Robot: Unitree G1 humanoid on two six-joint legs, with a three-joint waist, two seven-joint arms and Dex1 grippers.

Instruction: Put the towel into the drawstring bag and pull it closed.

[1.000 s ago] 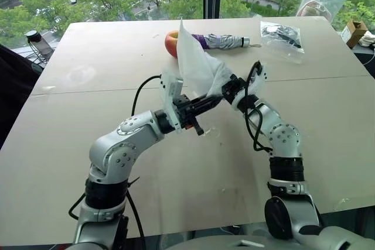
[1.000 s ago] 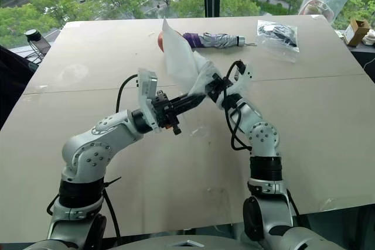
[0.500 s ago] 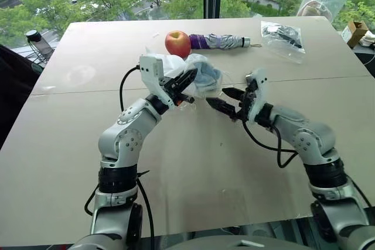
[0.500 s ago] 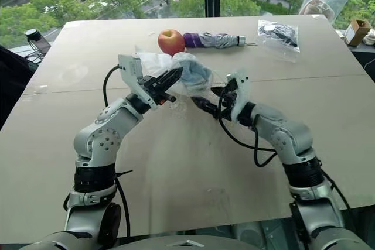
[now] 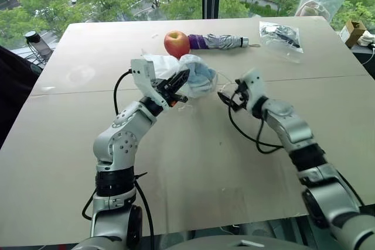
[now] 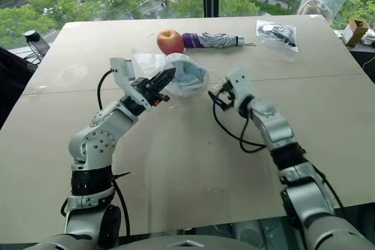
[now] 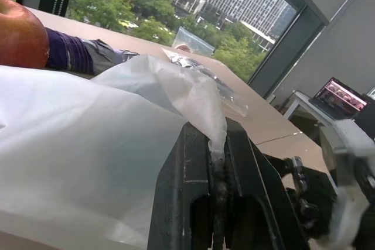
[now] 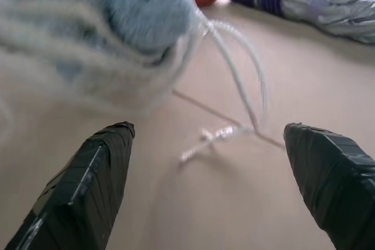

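Observation:
The white drawstring bag [image 5: 166,64] lies bunched on the table in front of the apple, and the pale blue towel [image 5: 200,79] shows through its thin fabric. My left gripper [image 5: 183,78] is shut on a fold of the bag's fabric [image 7: 202,100]. The bag's white cords [image 8: 237,74] loop out over the table towards the right, their knotted ends [image 8: 210,136] lying loose. My right gripper [image 5: 227,98] stands open just right of the bag, its fingers [image 8: 88,174] wide apart on either side of the cord ends and holding nothing.
A red apple [image 5: 177,44] and a folded purple-and-grey umbrella [image 5: 225,41] lie just behind the bag. A clear zip bag with dark contents [image 5: 281,32] sits at the back right, another clear bag [image 5: 319,1] and a small box [image 5: 354,30] beyond it.
Both grippers held the bag up a second ago. The right gripper let go and opened, the bag sank to the table, and the right hand dropped towards the cords. The left hand shifted left.

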